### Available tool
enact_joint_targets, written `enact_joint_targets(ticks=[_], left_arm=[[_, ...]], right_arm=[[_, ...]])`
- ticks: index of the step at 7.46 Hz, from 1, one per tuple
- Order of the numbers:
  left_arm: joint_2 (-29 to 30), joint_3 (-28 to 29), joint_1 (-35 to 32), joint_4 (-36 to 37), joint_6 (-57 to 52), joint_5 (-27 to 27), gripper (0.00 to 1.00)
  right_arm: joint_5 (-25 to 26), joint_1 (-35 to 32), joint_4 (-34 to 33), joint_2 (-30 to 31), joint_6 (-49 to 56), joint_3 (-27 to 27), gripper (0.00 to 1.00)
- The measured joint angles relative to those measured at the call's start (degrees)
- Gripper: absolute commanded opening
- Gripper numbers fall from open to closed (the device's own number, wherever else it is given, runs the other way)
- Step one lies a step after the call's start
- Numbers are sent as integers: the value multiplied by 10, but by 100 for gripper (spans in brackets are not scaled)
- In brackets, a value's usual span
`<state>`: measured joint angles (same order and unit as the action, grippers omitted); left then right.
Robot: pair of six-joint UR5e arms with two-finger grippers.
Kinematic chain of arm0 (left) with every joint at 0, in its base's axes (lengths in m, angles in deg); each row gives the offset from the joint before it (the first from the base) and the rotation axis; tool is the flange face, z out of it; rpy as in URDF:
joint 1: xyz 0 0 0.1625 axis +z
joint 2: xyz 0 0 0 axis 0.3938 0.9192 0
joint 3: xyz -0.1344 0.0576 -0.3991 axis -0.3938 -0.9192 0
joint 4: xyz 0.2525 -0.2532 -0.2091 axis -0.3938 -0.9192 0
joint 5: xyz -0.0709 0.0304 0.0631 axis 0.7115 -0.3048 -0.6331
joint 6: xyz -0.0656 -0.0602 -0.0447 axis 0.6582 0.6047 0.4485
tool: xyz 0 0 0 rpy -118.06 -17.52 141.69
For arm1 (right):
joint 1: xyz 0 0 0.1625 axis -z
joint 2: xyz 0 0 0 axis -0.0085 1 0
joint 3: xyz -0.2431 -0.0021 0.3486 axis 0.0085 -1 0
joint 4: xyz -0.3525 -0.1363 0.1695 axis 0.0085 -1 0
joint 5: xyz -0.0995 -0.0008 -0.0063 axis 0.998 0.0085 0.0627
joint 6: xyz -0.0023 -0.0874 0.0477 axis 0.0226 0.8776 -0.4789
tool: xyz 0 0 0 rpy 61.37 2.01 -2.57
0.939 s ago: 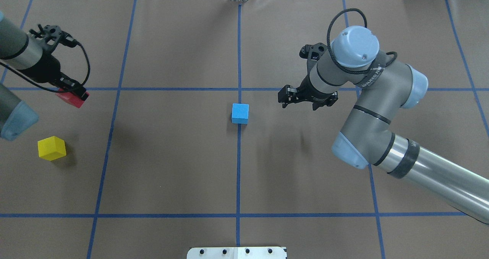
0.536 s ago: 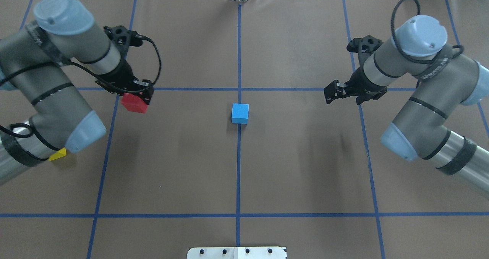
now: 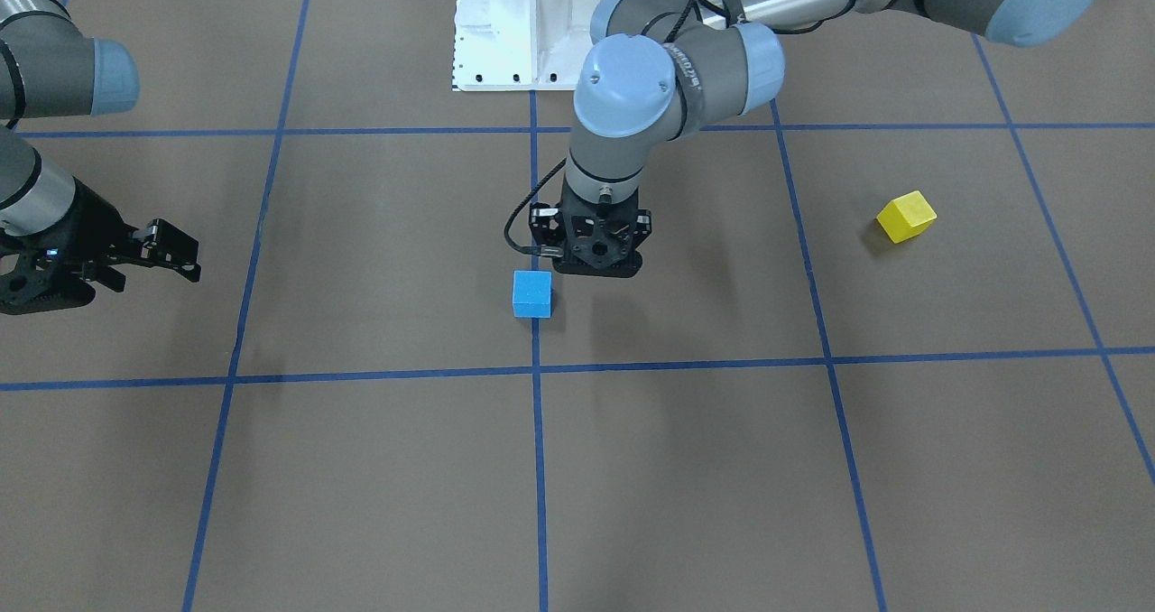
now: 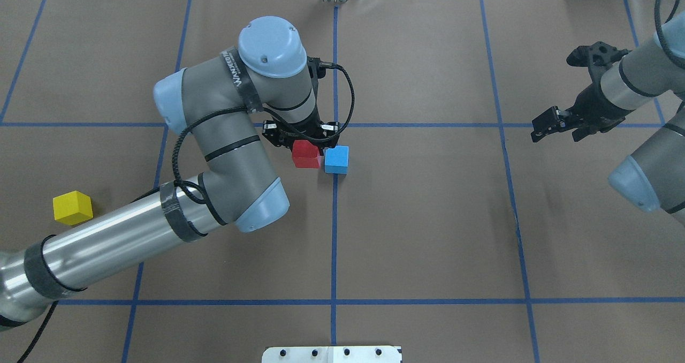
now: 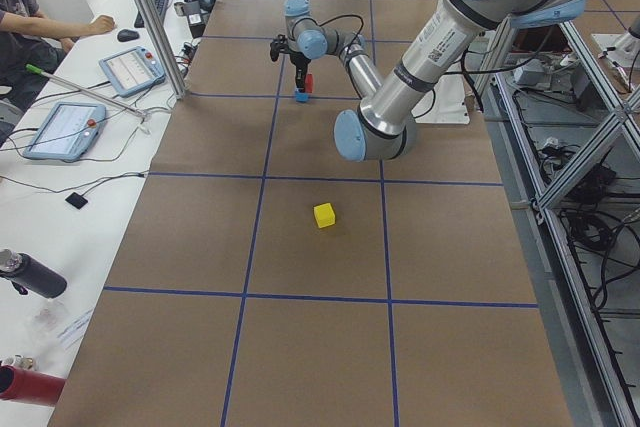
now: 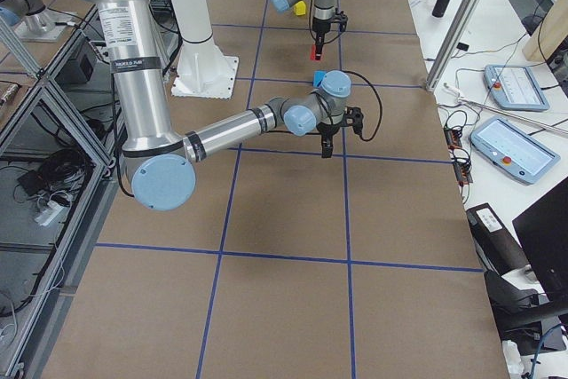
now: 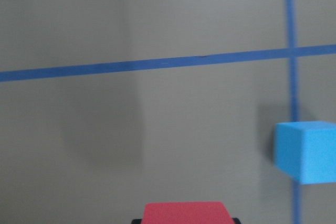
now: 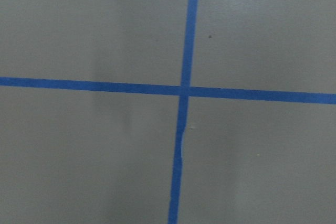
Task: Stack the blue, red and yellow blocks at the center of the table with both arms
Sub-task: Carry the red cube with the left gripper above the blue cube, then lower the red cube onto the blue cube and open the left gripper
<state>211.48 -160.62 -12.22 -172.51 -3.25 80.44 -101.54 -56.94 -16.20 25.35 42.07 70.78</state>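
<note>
Overhead exterior: left pincer (image 4: 305,144) clamps red block (image 4: 306,157).

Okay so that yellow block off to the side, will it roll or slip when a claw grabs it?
The yellow block probably won't roll: it is a cube sitting flat on the table. Its matte faces should grip rather than slip. It is likely light, as the left claw holds the same-sized red block.

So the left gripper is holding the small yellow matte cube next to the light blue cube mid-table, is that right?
No. The left gripper holds the small red matte cube, not the yellow one, next to the light blue cube mid-table. The overhead view shows it; the small yellow matte cube lies alone far to the robot's left.
</note>
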Motion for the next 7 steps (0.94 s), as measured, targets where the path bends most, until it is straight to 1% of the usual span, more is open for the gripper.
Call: enact_joint_targets(ticks=[1,2,5,7], left_arm=[[27,33,4,-1,1,-2,0],[44,55,7,-2,1,-3,0],[58,88,14,-23,1,-17,0],[61,99,16,-31,-2,-24,0]], right_arm=[[-1,-2,0,3,3,0,100],[-1,-3,0,5,3,-1,100],[1,-2,0,5,2,-4,100],[1,-1,0,3,-1,-5,100]])
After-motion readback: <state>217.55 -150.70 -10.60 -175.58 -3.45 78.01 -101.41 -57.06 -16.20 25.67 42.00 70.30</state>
